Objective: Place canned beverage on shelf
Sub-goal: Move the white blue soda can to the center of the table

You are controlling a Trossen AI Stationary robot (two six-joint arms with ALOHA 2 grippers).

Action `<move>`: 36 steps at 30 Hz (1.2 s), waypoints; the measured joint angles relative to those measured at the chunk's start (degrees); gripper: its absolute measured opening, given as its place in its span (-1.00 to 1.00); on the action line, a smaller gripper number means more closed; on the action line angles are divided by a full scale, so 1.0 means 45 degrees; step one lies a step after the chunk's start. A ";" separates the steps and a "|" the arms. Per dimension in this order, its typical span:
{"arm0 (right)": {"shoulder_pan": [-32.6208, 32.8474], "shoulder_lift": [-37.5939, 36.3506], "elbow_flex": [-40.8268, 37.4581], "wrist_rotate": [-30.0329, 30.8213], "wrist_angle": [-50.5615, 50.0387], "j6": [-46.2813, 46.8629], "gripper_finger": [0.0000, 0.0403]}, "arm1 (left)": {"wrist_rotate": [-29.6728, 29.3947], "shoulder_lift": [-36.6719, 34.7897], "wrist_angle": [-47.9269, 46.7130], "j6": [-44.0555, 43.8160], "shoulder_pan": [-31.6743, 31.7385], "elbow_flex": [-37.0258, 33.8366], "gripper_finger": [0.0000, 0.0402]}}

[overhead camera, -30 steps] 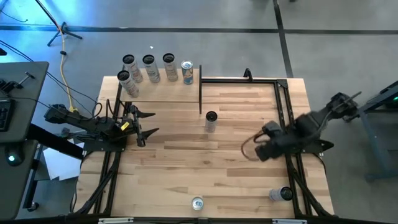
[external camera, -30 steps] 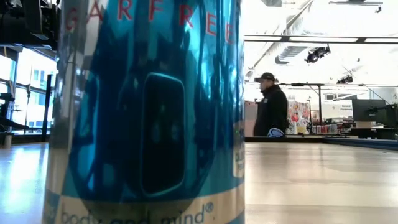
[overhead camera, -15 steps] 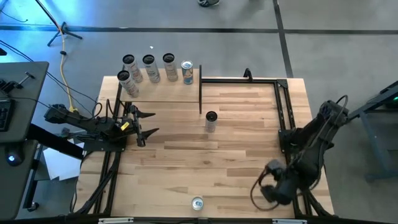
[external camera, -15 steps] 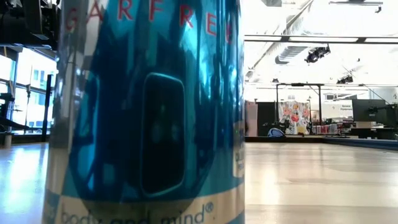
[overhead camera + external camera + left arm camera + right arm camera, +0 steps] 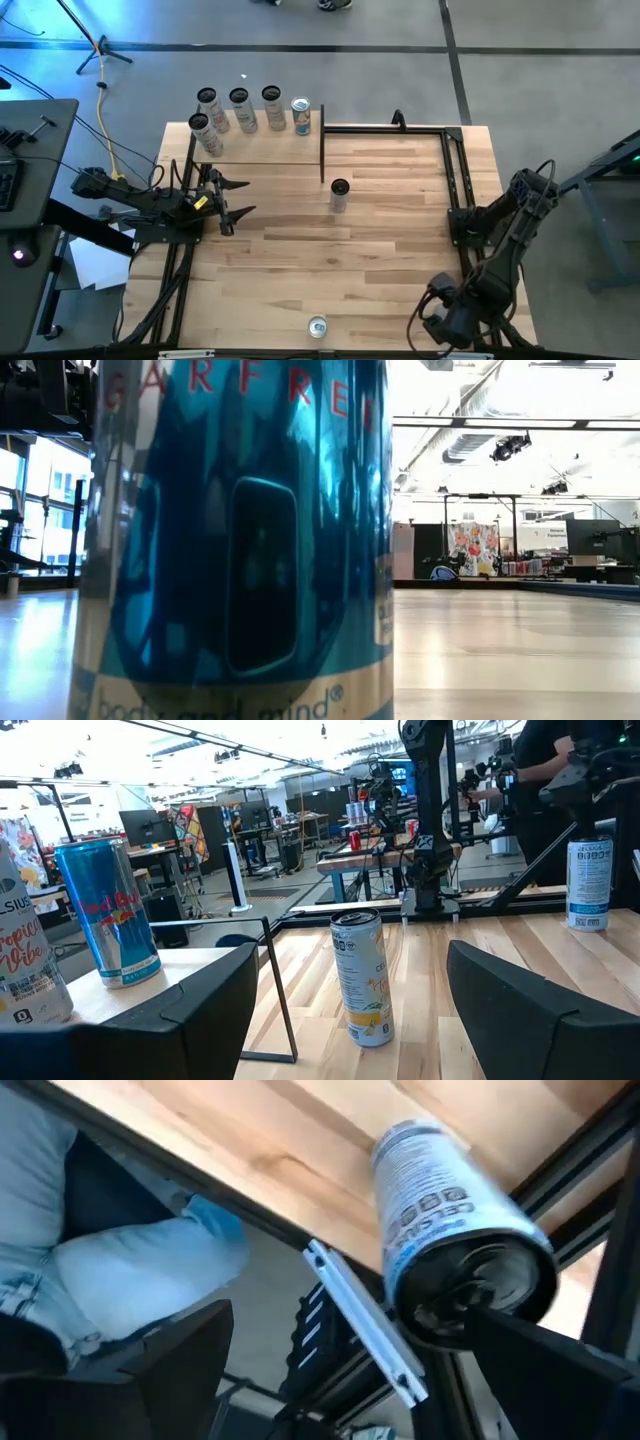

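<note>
Several cans stand upright on the pale shelf board at the table's far left. One can stands mid-table, and a blue one stands by the near edge, filling the low view. A white can stands at the near right corner. My right gripper hangs open above it, pointing steeply down, with its fingers to either side of the can's top. At the table's left my left gripper waits open, level and facing the mid-table can.
Black frame rails run along the table's right side and far edge. An upright black post marks the shelf's right end. A person's leg in jeans shows just beyond the table's near edge.
My right gripper has swung from the table's right side toward the near right corner, sinking and tipping to point steeply down over the can there. A person seen in the room behind the table has walked out of view.
</note>
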 joint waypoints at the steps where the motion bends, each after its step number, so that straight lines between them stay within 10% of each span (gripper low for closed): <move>1: 0.0056 -0.0005 0.0000 -0.0002 -0.0172 0.0085 0.92 | 0.0000 0.0001 0.0000 0.0000 -0.0001 0.0000 0.46; 36: 0.1538 -0.0083 0.0000 0.1501 -0.1360 0.3977 0.92 | 0.0001 -0.0001 0.0000 0.0000 0.0001 0.0000 0.46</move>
